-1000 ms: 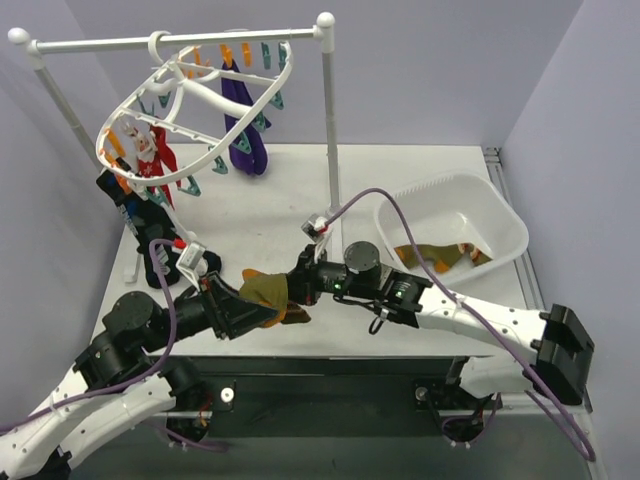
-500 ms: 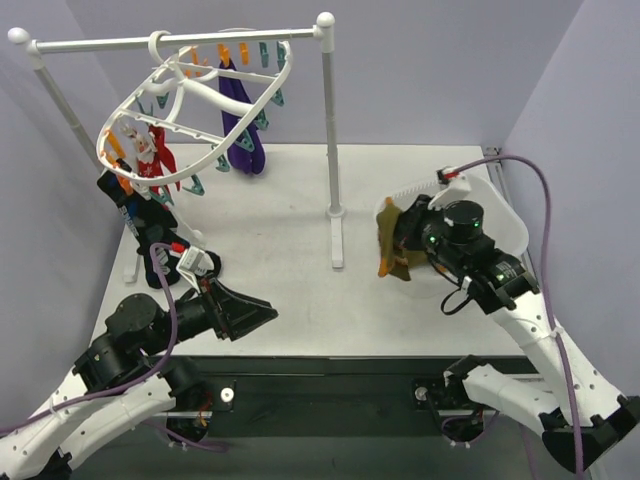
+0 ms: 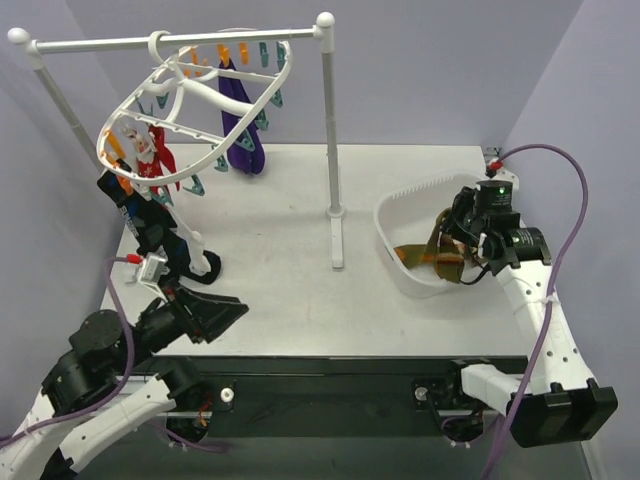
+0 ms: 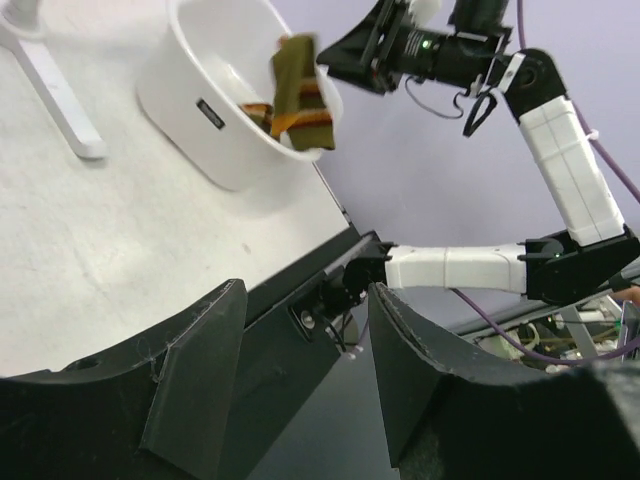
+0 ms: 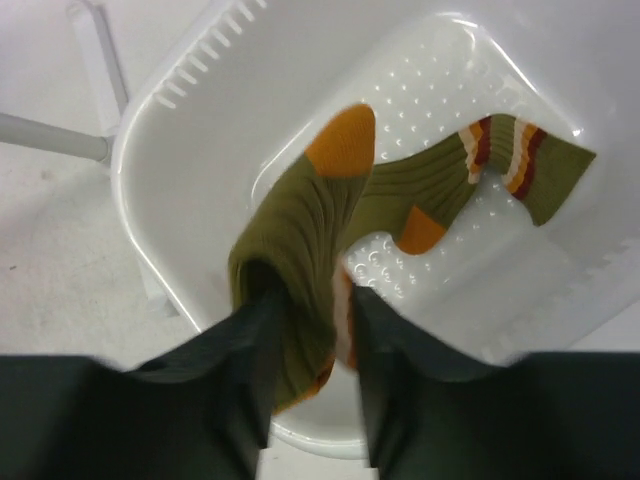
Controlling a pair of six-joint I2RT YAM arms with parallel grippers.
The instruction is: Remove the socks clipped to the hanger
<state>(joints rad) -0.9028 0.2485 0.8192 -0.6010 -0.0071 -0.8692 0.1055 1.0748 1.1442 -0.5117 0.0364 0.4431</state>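
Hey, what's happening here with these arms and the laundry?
The right claw is letting go of an olive sock over the white basin, where a matching sock already lies. The left claw is open and empty near the front edge of the table. A purple sock, a red-and-white sock and dark socks hang on the hanger, not yet removed.

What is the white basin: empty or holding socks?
The basin holds socks: one olive sock lies inside; a second sock hangs over it at the right gripper.
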